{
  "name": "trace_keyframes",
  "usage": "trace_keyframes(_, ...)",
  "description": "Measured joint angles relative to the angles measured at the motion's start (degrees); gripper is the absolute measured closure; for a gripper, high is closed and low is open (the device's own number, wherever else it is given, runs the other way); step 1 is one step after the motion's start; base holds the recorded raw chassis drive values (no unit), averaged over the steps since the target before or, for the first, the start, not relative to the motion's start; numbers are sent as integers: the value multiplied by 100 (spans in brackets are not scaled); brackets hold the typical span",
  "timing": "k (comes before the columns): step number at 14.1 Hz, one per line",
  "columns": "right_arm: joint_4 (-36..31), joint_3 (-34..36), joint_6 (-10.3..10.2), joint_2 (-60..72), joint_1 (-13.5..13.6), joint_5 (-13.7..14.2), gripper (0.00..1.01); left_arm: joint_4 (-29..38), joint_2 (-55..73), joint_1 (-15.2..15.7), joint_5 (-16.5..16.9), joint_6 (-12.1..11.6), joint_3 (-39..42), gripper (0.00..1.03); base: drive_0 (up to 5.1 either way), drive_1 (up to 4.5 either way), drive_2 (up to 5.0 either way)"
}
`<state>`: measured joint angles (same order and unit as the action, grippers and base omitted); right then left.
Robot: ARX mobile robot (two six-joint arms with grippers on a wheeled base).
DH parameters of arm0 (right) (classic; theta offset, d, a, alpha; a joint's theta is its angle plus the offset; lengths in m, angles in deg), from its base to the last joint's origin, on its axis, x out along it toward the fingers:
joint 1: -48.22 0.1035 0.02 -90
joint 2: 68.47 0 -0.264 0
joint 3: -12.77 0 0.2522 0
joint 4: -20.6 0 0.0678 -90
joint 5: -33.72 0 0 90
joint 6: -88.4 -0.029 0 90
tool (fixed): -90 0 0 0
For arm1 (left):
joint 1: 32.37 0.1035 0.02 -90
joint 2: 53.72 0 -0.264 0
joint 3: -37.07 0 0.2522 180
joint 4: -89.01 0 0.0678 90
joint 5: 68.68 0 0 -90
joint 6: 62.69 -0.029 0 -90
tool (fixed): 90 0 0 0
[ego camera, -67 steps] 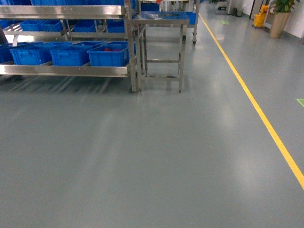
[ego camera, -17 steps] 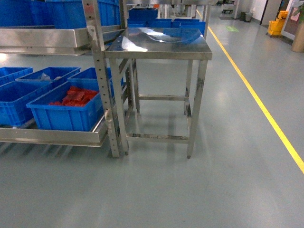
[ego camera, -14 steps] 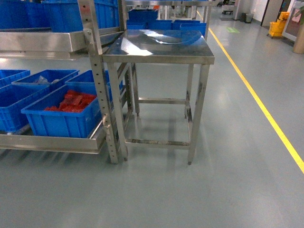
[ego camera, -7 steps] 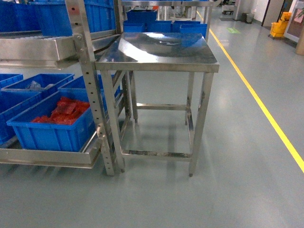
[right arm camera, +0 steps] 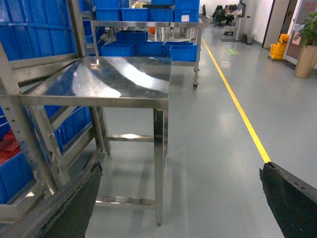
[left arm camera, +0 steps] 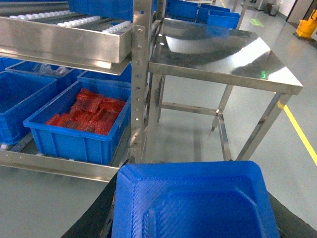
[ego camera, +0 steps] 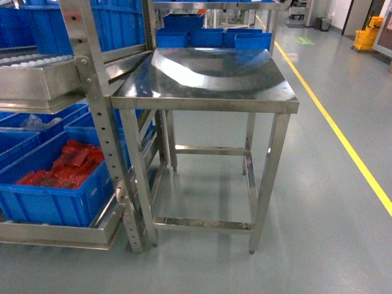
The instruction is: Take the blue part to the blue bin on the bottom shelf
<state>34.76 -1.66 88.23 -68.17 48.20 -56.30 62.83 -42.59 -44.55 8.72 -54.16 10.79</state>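
The blue part is to be seen in the left wrist view, already picked and held in the left gripper.

The robot faces the bare stainless-steel worktop [ego camera: 208, 76], which stands just beside the perforated upright of the stainless-steel rack [ego camera: 104, 131]. On the bottom shelf [ego camera: 55, 233] of that rack sits a deep blue plastic tub holding red bubble-wrap packets [ego camera: 52, 184], with more blue tubs behind it to the left.

Neither end effector shows clearly. The left wrist view has the held blue part between dark fingers in its lower part, and the right wrist view has two dark flanks [right arm camera: 287, 198] at its lower corners. The left one is closed on the blue part, and the right one is open and empty.

The main risk from here is mistaken identity. The red-packet tub is the nearest and most prominent one on the bottom shelf, and it could be taken for the destination when the right tub may be one of the partly hidden ones further left (their contents are not legible from here).

A second risk is the base. It is close to the worktop legs and the rack upright, so a careless advance or turn could knock either.
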Motion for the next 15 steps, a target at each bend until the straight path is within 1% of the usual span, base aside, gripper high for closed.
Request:
trace_keyframes(6,-4,0,2,0,0,0,3,-2,0,0,13,0,0,60,-3,396,-402)
trace_keyframes(14,-11,0,2,0,0,0,3,-9,0,0,11,0,2,60,0,0,0)
trace_keyframes(15,-13,0,0,0,0,7,3,-20,0,0,13,0,2,60,-467,373,130)
